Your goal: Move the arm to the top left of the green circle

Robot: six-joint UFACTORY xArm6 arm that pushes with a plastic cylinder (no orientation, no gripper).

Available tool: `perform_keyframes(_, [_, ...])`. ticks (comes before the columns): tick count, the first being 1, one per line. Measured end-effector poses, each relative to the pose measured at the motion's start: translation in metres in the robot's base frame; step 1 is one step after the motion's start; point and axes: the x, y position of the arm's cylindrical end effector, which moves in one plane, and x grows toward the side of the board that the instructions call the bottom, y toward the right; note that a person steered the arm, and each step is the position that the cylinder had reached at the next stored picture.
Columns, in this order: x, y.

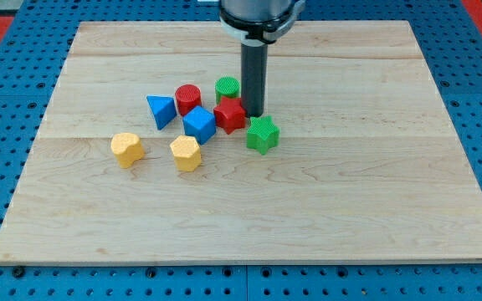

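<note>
The green circle (227, 87) is a short green cylinder near the middle of the wooden board (375, 184). My tip (253, 114) is down on the board just to the circle's lower right, close beside the red star (230, 114). The rod rises from there to the view's top. A red cylinder (188, 98) stands left of the green circle. A green star (262, 135) lies just below and right of my tip.
A blue triangle (161, 110) and a blue cube (199, 124) lie left of the red star. Two yellow blocks (127, 149) (186, 153) lie lower left. The board rests on a blue pegboard table (7, 50).
</note>
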Motion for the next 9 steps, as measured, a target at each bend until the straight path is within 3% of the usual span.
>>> perform_keyframes(2, [-0.002,0.012])
perform_keyframes(5, [-0.094,-0.008])
perform_keyframes(6, [-0.087,-0.046])
perform_keyframes(8, [-0.066,0.0])
perform_keyframes(9, [-0.093,-0.028])
